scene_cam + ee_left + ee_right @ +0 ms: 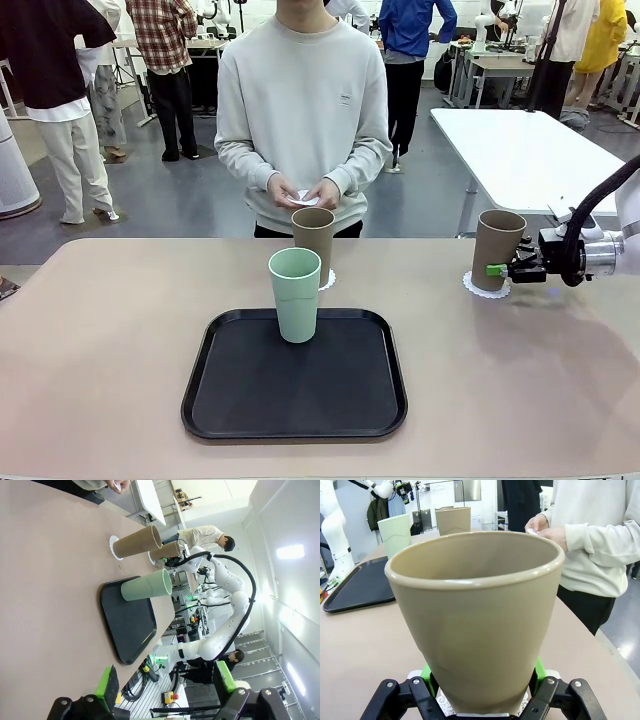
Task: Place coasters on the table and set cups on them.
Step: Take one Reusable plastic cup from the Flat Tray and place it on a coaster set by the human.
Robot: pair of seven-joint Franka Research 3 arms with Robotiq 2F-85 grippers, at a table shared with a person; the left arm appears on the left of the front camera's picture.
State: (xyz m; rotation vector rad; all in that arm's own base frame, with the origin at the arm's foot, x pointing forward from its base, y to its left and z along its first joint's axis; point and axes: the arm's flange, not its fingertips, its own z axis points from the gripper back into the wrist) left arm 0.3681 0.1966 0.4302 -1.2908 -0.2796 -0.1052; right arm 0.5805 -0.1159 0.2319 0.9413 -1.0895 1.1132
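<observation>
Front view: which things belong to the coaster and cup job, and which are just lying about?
Job: right brown cup, gripped by the right gripper; middle brown cup; green cup; right coaster; middle coaster; white paper in the person's hands; tan table.
Lying about: black tray; white table.

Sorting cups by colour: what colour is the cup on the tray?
The cup on the tray is pale mint green; front view shows it best.

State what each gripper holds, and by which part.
The right gripper grips the brown cup low on its wall, near the base. The left gripper holds nothing.
</observation>
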